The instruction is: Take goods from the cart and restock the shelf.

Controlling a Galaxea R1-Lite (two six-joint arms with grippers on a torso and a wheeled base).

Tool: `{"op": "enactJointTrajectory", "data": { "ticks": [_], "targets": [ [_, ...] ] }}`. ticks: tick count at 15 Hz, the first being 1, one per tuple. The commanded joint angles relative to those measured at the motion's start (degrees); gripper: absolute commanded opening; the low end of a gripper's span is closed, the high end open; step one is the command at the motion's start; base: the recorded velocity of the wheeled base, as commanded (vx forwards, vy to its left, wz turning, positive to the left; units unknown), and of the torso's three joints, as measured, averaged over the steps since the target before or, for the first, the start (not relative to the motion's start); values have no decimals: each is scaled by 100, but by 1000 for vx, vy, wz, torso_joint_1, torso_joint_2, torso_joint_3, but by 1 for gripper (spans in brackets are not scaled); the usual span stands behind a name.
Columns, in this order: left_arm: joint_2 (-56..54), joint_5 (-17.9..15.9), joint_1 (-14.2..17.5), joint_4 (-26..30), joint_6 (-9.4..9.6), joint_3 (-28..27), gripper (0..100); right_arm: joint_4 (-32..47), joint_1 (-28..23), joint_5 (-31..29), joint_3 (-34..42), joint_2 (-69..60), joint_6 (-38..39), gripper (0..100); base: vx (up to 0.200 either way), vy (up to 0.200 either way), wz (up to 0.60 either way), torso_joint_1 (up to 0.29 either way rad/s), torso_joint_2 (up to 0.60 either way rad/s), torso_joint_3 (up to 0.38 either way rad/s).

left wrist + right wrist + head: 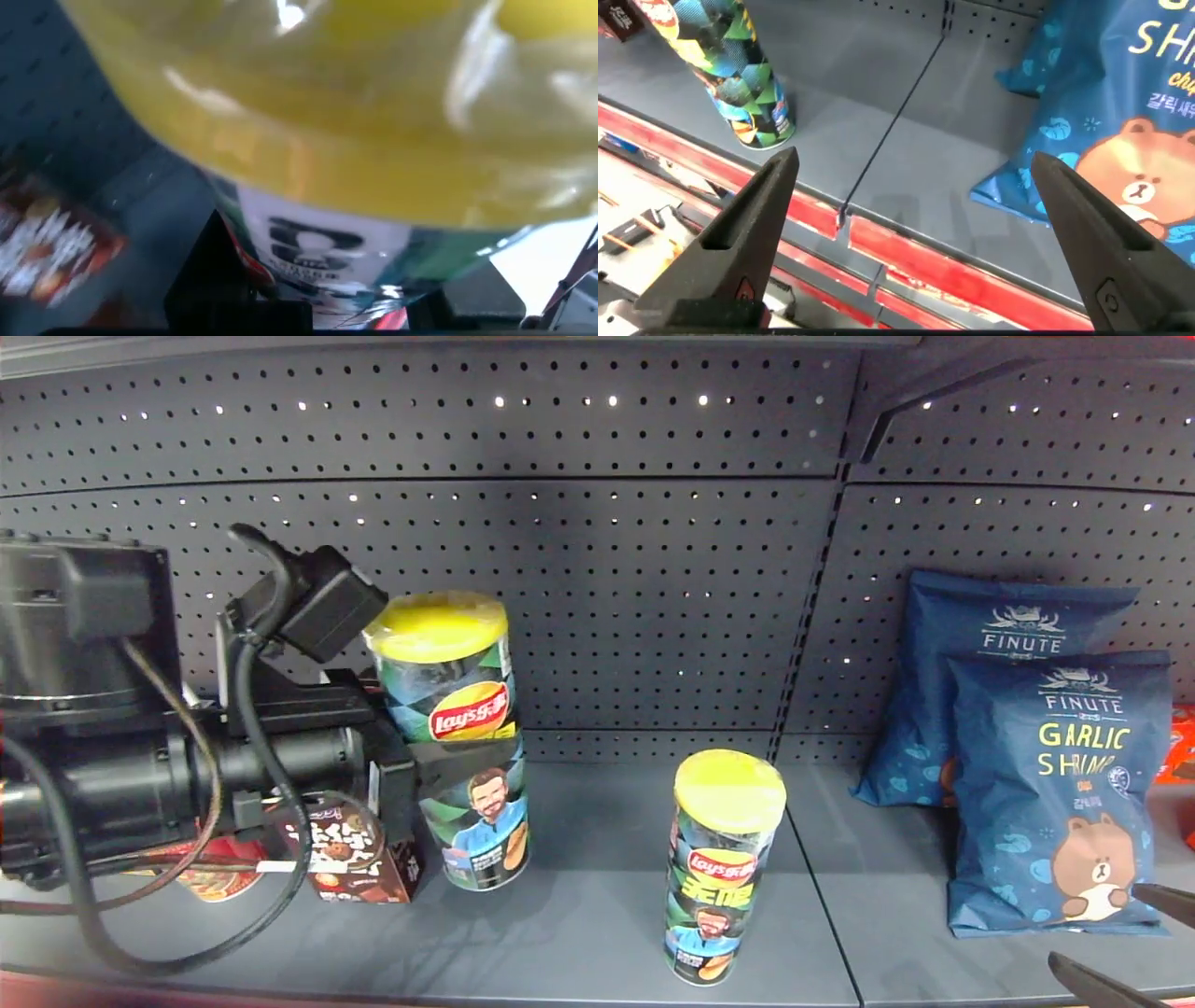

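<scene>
Two chip cans with yellow lids are on the grey shelf (597,905). The left tool (464,761) is clamped on one of them, the held can (448,658), with a dark finger (437,763) crossing its printed side about halfway up. This can stands upright in front of the pegboard back panel (607,569), and its base is at the shelf surface; whether it rests there or hangs just above cannot be told. In the left wrist view, its yellow lid (374,112) looms large, with the printed body (318,252) running away towards the tool.

The second can (724,873) stands upright and free between the two tools, nearer the shelf's front edge than the held one and well apart from it. In the right wrist view it (738,75) stands off to one side of the right tool (915,159), beyond one fingertip.

The right tool (1092,924) hangs at the shelf's front edge with its fingers (747,233) spread wide apart, gripping nothing. Just beyond it, two blue snack bags lean upright, the front bag (1055,793) overlapping the rear bag (980,644). A red rail (924,252) along the shelf's front edge runs under this tool.

Just below the left tool's wrist sits a brown box (359,863), touching or nearly touching the held can's lower part, and a red round pack (210,877) lies beside the box, partly hidden under the arm
</scene>
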Motion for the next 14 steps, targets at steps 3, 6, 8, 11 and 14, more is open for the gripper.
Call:
{"op": "enactJointTrajectory", "data": {
  "ticks": [3, 6, 8, 11, 14],
  "targets": [
    [1414, -142, -30, -12, 34, -1038, 0, -4, 138, -2, -29, 150, 32, 100, 0, 0, 0, 0, 0, 0],
    [2345, -625, -38, -724, -28, -1582, 0, -4, 138, 77, -20, 150, 111, 100, 0, 0, 0, 0, 0, 0],
    [2785, -687, -153, -759, -28, -2022, 0, -4, 138, 112, -11, 150, 111, 100, 0, 0, 0, 0, 0, 0],
    [3180, -862, -214, -855, -19, -2294, 0, -4, 138, 130, -20, 158, 111, 100, 0, 0, 0, 0, 0, 0],
    [3523, -1337, -249, -1146, -19, -2444, 0, -4, 138, 147, -11, 185, 111, 100, 0, 0, 0, 0, 0, 0]
  ]
}}
